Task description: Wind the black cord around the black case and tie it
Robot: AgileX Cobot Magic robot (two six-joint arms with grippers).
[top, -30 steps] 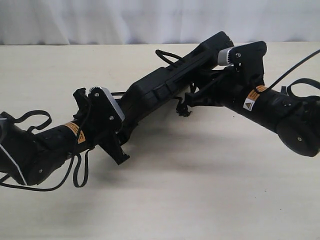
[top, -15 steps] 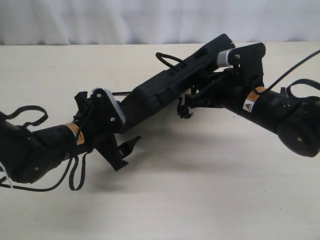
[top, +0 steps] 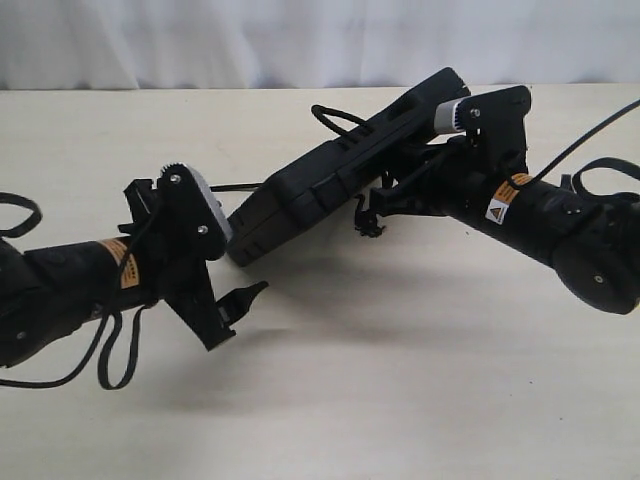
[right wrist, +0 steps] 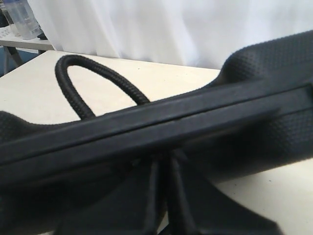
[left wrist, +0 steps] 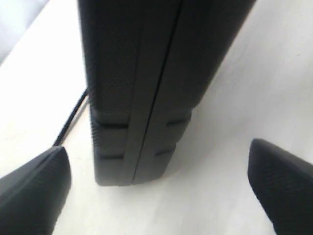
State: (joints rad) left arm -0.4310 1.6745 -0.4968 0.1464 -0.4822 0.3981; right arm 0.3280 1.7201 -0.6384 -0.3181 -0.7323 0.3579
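Observation:
The black case (top: 340, 165) is held on its narrow side, tilted, with its low end clear of the table and its handle end raised at the right. The black cord (top: 335, 112) loops up behind it, and its knotted end (top: 368, 218) hangs under the case. My right gripper (top: 388, 195) meets the case's underside with its jaws almost together; in the right wrist view the gripper (right wrist: 166, 166) pinches the cord against the case (right wrist: 195, 122), with the cord's loop (right wrist: 83, 73) beyond. My left gripper (top: 238, 262) is open, just off the low end (left wrist: 142, 73). The cord (left wrist: 73, 115) trails beside it.
The pale table (top: 400, 380) stretches out in front of both arms. A white curtain (top: 300, 40) hangs along its far edge. Glossy robot cables (top: 110, 350) dangle from the left arm, and more cables (top: 600, 165) run over the right arm.
My left gripper has let go of the case's low end, opened and drawn back to the left. The case's low end has settled lower. The right arm has barely moved.

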